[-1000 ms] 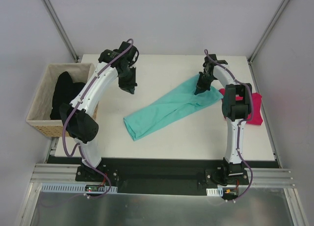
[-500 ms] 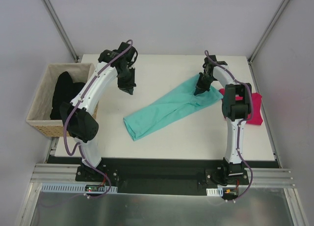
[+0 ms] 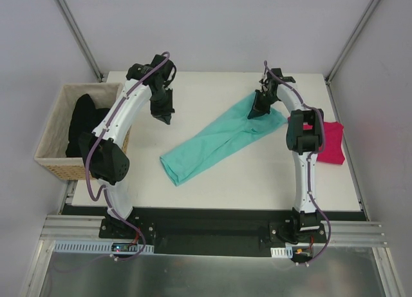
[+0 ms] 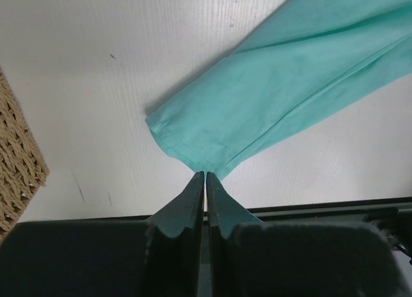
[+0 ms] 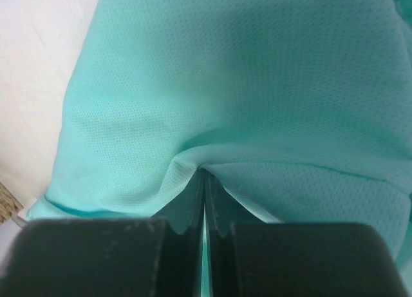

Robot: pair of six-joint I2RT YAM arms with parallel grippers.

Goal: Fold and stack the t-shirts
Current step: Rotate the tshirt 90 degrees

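One teal-green t-shirt [image 3: 215,139] lies stretched in a long diagonal band across the white table [image 3: 212,91], its near-left end towards the middle front and its far-right end under the right gripper [image 3: 254,112]. That gripper is clenched on the cloth: in the right wrist view its jaws are pressed together with a puckered fold of the teal fabric [image 5: 244,84] pinched between the tips [image 5: 205,181]. The left gripper [image 3: 164,116] hangs over bare table on the far-left side, apart from the shirt, its jaws pressed together with nothing between them; in the left wrist view the closed tips [image 4: 205,181] point towards the shirt's hemmed near-left end [image 4: 270,104], which lies flat on the tabletop. A magenta-pink t-shirt [image 3: 331,149] rests at the right edge of the table, just beside the teal one's far-right end and partly hidden behind the right arm. The tabletop is matte white with a few faint scuffs, enclosed by pale grey walls [image 3: 212,26] with slanted metal posts [image 3: 77,33] at the far corners. A tan woven basket [image 3: 55,165] stands against the table's left edge, next to the left arm, and holds a heap of black t-shirts [image 3: 87,126] that fills most of it
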